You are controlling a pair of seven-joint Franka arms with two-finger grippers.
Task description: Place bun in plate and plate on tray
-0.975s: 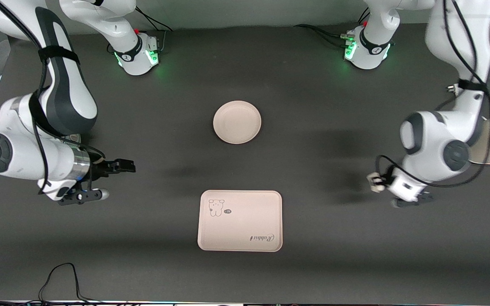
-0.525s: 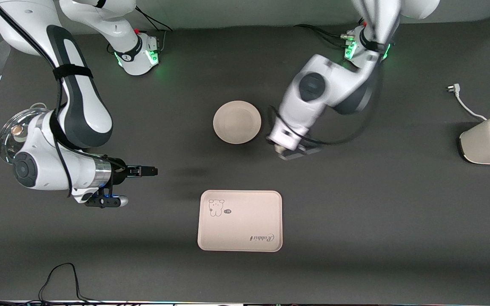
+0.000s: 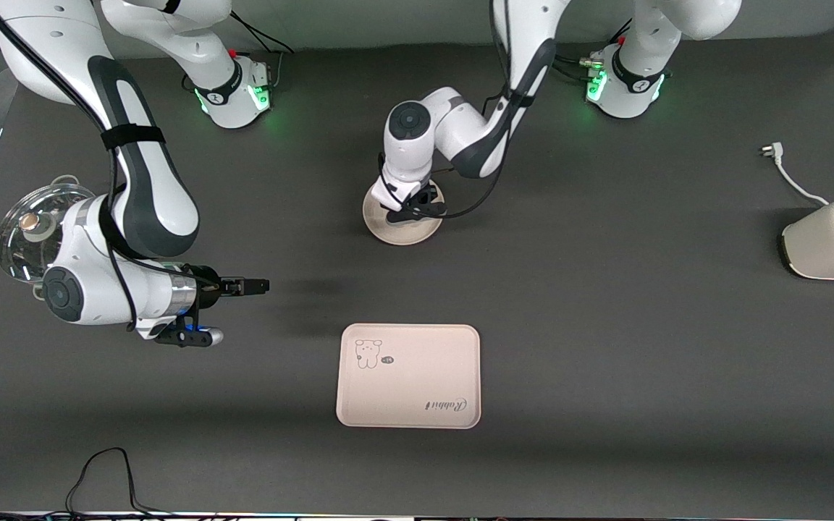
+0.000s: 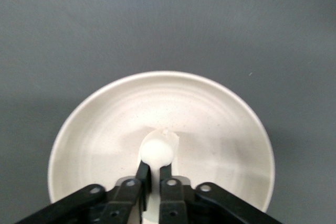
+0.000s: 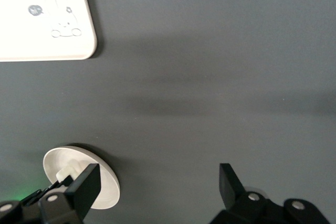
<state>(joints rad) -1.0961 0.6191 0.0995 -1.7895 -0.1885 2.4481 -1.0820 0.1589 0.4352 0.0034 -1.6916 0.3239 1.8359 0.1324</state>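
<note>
Left wrist view: left end effector [image 4: 155, 174] pinching bun [image 4: 159, 149] over plate [image 4: 94, 129]; bun judged light, soft; right end effector [image 5: 157, 179] wide, waiting.

table [image 3: 605, 325]: dark grey, matt, looks like a soft mat.
plate [image 4: 220, 124]: cream, smooth, faint ring marks, soft sheen.
bun [image 4: 157, 149]: off-white, smooth, slightly glossy.
tray [image 3: 417, 383]: cream-pink, smooth, matt, printed drawing and script.
left hand [image 4: 155, 174]: black fingers, matt plastic look, small bright screws.
toaster [image 3: 833, 240]: cream shell, glossy.
lid [image 3: 30, 235]: clear glass, cream and tan knob.
</note>
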